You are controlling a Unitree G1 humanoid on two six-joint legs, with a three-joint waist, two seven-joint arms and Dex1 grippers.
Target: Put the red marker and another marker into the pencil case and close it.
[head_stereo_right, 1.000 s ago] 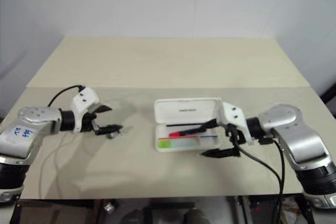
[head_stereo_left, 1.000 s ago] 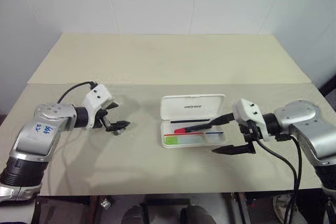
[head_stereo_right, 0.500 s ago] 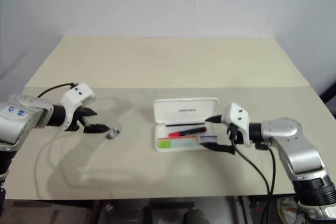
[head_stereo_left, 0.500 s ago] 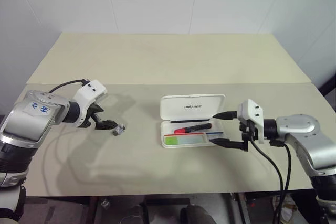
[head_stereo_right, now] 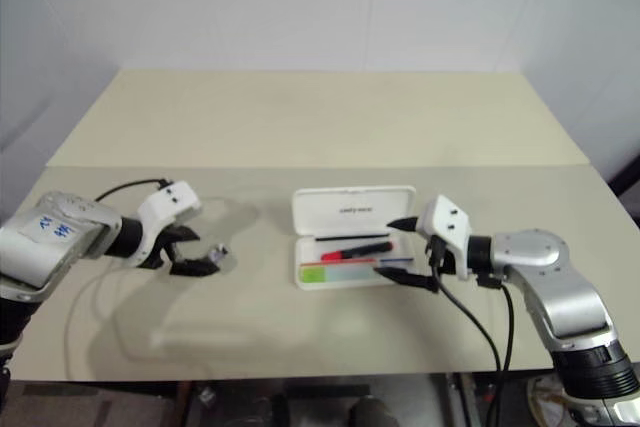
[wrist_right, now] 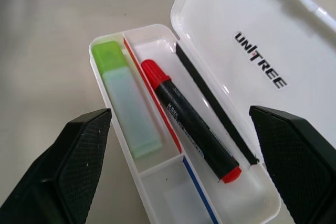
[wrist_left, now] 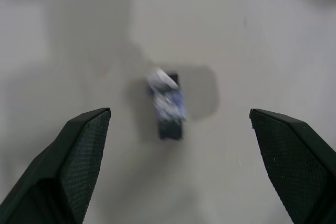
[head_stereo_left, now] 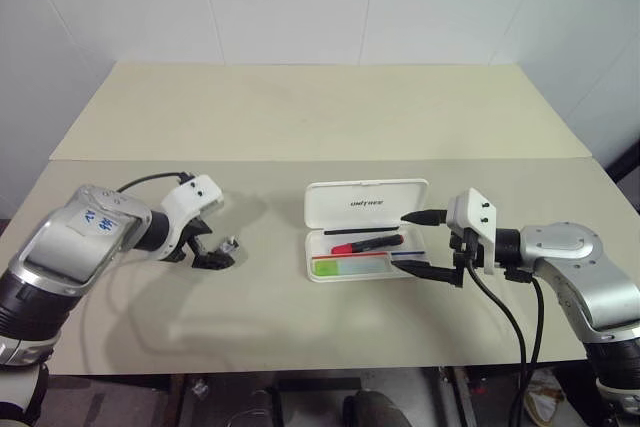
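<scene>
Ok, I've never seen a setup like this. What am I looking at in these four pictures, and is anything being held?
It is a two-armed robot at a table. Two pictures come from cameras in its head, looking down over its arms. The other two come from a camera on each wrist, looking out between that gripper's black fingers. On the table lies an open white pencil case with a red marker and a green eraser already inside. The right gripper is open beside the case. The left gripper is open over a small dark object, too blurred to identify. Nothing is held.
</scene>
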